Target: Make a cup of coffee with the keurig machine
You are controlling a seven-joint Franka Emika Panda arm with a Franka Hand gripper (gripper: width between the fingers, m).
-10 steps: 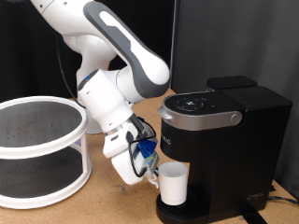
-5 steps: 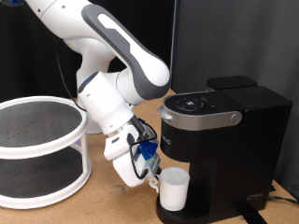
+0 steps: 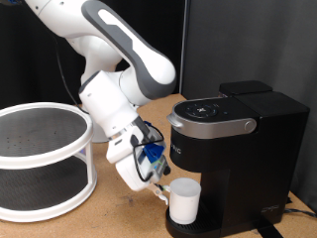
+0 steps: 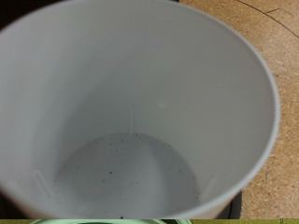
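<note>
One white cup (image 3: 184, 203) stands upright on the round base of the coffee machine (image 3: 238, 149), right under the machine's overhanging head, which is where a brew would pour down, so its place looks deliberate. In the wrist view the cup (image 4: 131, 112) fills nearly the whole picture: the camera looks straight down into it, and the inside is bare but for a few dark specks on the bottom. No liquid shows, so I judge that no coffee has been made yet.

The gripper (image 3: 158, 188) sits just beside the cup, on the side away from the machine's body, towards the exterior view's left. The arm (image 3: 119, 59) slants down to it from above the machine's left. The fingertips appear to be at the cup's handle side, which suits a hold that keeps the hand out from under the brew head while the cup goes in. The fingers are opening, letting go of the handle, though the wrist view shows no fingers, only a strip of pale green at its edge.

The machine's lid looks closed, its button panel facing up. A white two-tier rack (image 3: 45, 159) stands well apart from the machine, past the arm.
</note>
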